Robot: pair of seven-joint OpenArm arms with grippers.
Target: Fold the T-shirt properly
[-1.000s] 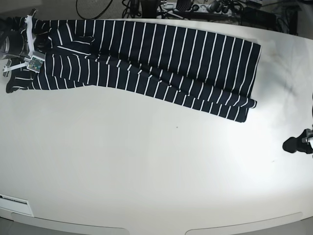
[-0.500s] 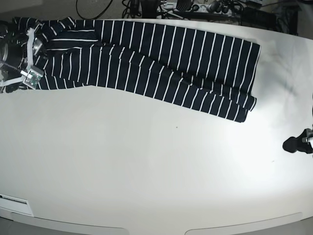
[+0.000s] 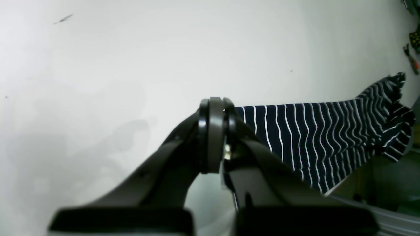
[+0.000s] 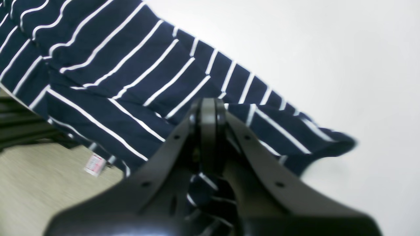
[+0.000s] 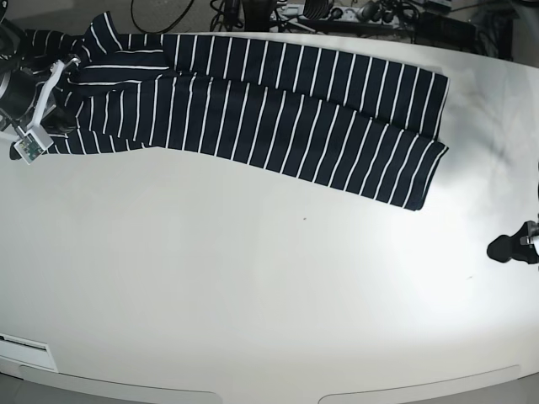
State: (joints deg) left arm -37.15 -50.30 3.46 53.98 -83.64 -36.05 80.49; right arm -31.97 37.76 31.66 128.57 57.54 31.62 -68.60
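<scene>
We are holding the T-shirt [image 5: 253,109] by its end, at the table's [image 5: 253,295] far edge.

Our right gripper [image 4: 207,131] is pinching striped cloth; our left gripper [image 3: 213,137] is idling closed, well apart. Slipping fabric is risking a bunched, crooked fold. Since earlier, the held end has been pulled farther out, flattening the hem.

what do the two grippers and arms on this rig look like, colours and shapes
Both are dark. The left gripper has glossy black curved fingers spreading down into a wide black base. The right gripper is the same forked shape, with small round holes along each finger. In the base view the right arm carries a white bracket with a small green circuit board at its lower end.
</scene>
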